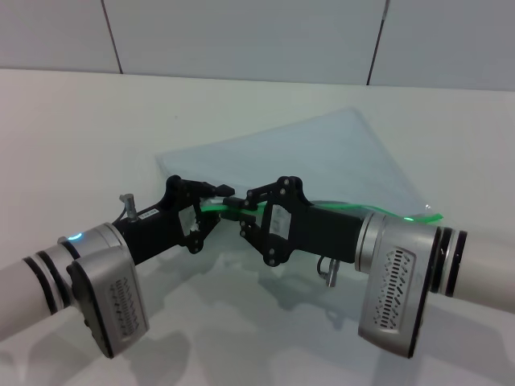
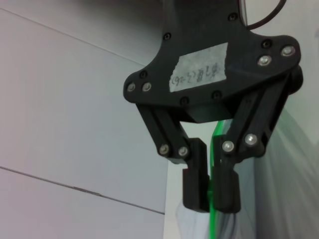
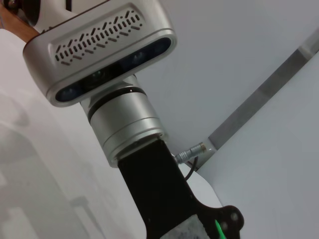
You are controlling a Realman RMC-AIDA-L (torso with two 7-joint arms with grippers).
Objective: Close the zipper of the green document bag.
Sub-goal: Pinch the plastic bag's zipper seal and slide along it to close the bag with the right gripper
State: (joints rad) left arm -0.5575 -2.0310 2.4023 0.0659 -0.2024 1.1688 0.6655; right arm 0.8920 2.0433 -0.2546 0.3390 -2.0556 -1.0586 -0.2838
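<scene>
The green document bag [image 1: 322,161], a translucent pale pouch, lies on the white table with its near edge lifted. Its zipper [image 1: 378,211], a bright green strip, runs along that edge from the grippers to the right corner. My left gripper [image 1: 216,201] and right gripper [image 1: 239,211] meet tip to tip at the strip's left end. The left wrist view shows the right gripper [image 2: 212,191] shut on the zipper [image 2: 218,132]. The left gripper looks shut on the bag's edge beside it. The slider is hidden by the fingers.
The white table [image 1: 96,129] reaches back to a panelled wall [image 1: 241,36]. The right wrist view is filled by my left arm's silver wrist housing [image 3: 107,50], with a sliver of green [image 3: 218,228] at its gripper base.
</scene>
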